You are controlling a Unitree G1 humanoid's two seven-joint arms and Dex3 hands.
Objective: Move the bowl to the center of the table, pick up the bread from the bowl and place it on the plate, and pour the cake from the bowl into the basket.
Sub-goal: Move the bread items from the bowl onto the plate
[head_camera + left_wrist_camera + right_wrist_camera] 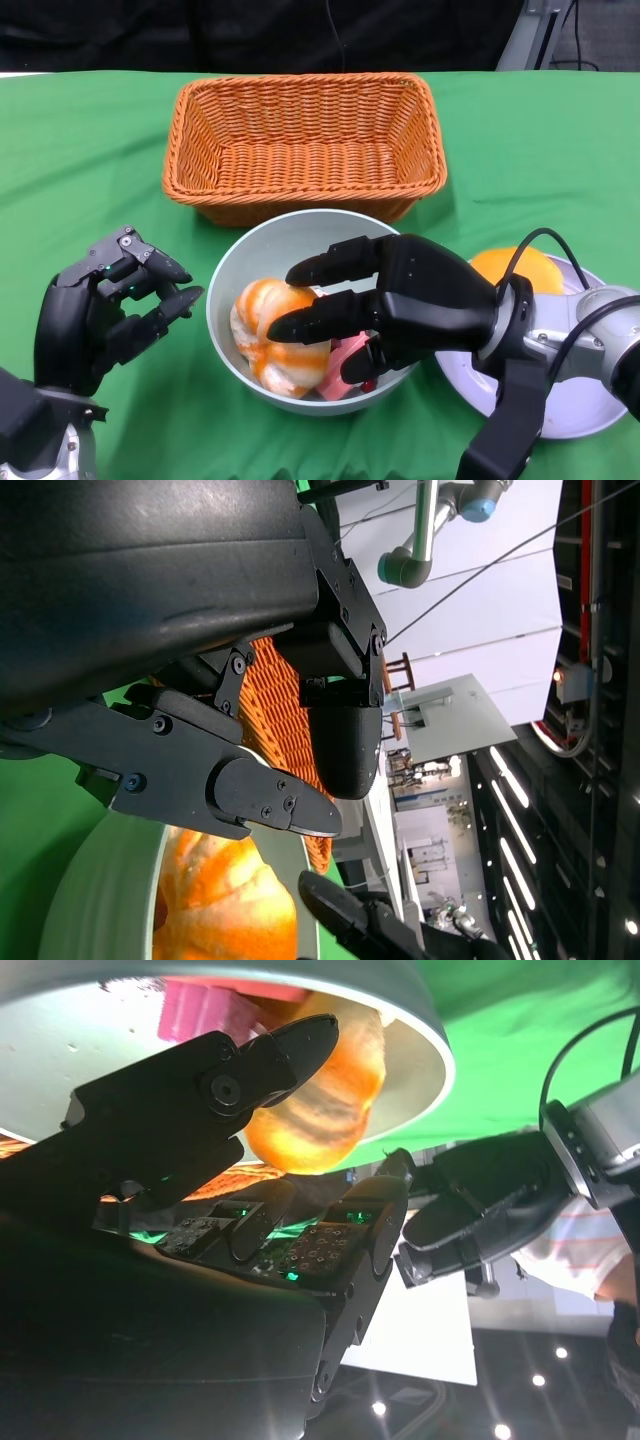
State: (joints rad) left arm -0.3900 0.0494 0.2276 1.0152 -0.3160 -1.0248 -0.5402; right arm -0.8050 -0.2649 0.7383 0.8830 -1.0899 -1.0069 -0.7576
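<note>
The right hand (395, 305) reaches over the pale bowl (245, 262), its fingers (315, 322) spread and extended above the orange-striped bread (275, 335) that lies inside. The fingertips hover at or just over the loaf; whether they actually touch it cannot be told, and nothing is gripped. In the right wrist view the same fingers (290, 1050) frame the bread (320, 1110) with the bowl's rim (435, 1055) beyond them. A pink piece of cake (345, 368) sits under the right hand's palm side, against the bread, in the bowl's near part. Beyond the fingertips, just past the bowl's far rim, stands the woven orange basket (305, 140). Beneath the right wrist and forearm lies a white plate (575, 405), with an orange round item (515, 265) on its far edge. The left hand (105, 310) hangs just beside the bowl's left wall, fingers curled loosely inward and apart, holding nothing. Everything rests on the green tablecloth (90, 160).
</note>
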